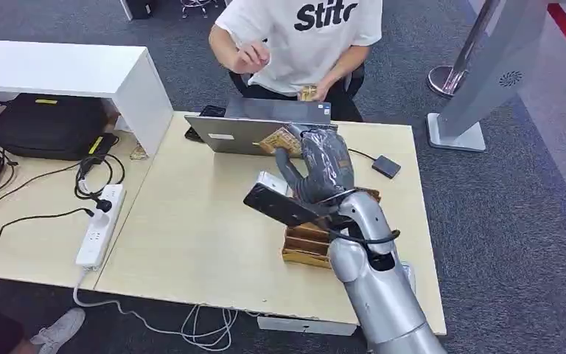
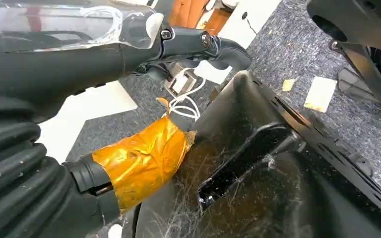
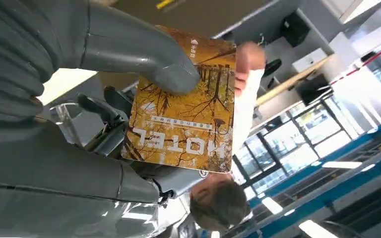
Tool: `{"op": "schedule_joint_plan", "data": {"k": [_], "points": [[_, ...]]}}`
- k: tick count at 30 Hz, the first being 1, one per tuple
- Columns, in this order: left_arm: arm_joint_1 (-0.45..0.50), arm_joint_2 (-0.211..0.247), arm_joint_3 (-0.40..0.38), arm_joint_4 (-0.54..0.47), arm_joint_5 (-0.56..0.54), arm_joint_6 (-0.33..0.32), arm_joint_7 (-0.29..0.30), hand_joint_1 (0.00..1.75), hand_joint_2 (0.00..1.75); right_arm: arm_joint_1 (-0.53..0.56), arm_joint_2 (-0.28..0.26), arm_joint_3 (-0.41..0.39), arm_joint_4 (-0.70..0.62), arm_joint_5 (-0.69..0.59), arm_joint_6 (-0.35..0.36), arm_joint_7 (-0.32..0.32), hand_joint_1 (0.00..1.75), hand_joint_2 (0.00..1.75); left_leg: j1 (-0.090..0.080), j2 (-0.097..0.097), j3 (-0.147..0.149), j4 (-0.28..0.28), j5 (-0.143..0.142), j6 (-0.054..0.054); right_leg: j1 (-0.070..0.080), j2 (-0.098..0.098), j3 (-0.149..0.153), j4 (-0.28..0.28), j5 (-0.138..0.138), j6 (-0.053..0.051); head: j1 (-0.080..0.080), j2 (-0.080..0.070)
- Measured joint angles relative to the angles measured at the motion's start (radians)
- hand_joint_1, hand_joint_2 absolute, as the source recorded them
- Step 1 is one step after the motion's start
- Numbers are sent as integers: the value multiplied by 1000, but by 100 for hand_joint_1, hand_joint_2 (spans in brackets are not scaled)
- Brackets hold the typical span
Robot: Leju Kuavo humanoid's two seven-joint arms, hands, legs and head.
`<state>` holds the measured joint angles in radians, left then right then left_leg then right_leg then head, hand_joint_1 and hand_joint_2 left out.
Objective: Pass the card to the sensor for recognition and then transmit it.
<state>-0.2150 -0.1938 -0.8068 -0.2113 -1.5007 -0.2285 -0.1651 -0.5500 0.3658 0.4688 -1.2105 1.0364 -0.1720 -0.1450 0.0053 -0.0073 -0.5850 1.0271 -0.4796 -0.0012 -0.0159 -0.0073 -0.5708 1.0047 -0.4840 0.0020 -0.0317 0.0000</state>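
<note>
My right hand is raised above the middle of the table and holds a yellow card in front of the grey laptop. In the right wrist view the card reads HOTEL over a picture of autumn trees, and my thumb presses on its face with the fingers behind it. A small black box on a cable lies on the table to the right of the hand. My left hand hangs low over the grey carpet with nothing in it.
A person in a white shirt sits across the table behind the laptop, one hand lifted. A wooden card rack and a white box stand under my right arm. A power strip and cables lie left.
</note>
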Motion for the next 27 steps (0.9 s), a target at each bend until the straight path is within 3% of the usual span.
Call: {"op": "schedule_joint_plan", "data": {"k": [5,12,27], "points": [[7,1,0,1,22,26,33,0,175,102,-25,0,-78,-30,-6,-56,175,175,0,0,0,0,0,0,0,0,0,0,0,0,0,0],[9,1,0,2,38,35,53,0,175,207,-101,-19,-146,-36,-23,-64,175,175,0,0,0,0,0,0,0,0,0,0,0,0,0,0],[12,1,0,3,35,48,64,0,175,286,-177,-211,-111,-106,25,-47,175,175,0,0,0,0,0,0,0,0,0,0,0,0,0,0]]}}
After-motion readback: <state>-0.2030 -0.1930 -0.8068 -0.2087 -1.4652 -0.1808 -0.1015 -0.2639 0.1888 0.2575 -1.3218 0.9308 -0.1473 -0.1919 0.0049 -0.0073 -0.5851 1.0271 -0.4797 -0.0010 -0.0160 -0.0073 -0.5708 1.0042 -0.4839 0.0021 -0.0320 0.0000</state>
